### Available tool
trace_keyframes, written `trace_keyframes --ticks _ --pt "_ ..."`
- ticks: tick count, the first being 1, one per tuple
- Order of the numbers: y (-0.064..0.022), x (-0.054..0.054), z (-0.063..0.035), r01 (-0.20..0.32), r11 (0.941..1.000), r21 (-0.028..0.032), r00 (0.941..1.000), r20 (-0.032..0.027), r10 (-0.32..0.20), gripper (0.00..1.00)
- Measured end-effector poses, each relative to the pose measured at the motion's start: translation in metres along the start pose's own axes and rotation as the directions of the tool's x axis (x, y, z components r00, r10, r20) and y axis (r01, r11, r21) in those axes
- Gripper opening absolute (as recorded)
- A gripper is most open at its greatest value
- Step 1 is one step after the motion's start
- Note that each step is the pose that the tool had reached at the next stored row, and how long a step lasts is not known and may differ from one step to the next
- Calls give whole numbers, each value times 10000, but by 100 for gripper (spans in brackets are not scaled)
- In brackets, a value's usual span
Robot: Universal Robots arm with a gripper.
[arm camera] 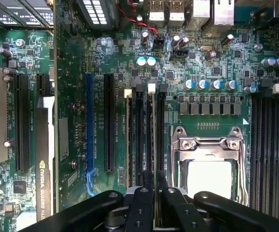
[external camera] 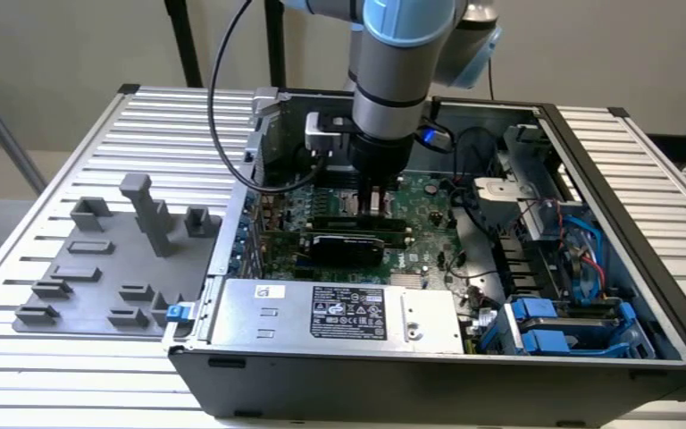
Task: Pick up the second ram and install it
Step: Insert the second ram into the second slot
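My gripper reaches down into the open computer case, just above the green motherboard. In the wrist view its two black fingers stand almost together over the row of memory slots beside the silver processor socket. A thin strip seen edge-on, the second ram, runs from between the fingertips along the slot with the white latch. The gripper is shut on it. How deep the stick sits in the slot I cannot tell.
A black graphics card lies just in front of the gripper, and a silver power supply fills the case's near side. Cables and blue drive bays crowd the exterior view's right. A grey parts fixture stands on the ribbed table at the left.
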State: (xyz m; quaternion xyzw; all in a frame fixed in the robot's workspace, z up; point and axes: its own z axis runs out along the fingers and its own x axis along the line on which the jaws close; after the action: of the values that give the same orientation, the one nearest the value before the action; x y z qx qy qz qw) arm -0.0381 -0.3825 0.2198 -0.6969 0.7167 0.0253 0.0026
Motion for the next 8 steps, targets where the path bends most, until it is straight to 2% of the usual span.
trace_keyframes --ticks 1,2,5,8 --pt "1 0 2 0 10000 -2 10000 2 0 0" --pt "1 0 2 -2 10000 -4 10000 3 2 100" --pt "1 -1 -5 -1 10000 1 10000 9 1 100" --pt "2 -2 -53 -1 10000 0 10000 24 1 100"
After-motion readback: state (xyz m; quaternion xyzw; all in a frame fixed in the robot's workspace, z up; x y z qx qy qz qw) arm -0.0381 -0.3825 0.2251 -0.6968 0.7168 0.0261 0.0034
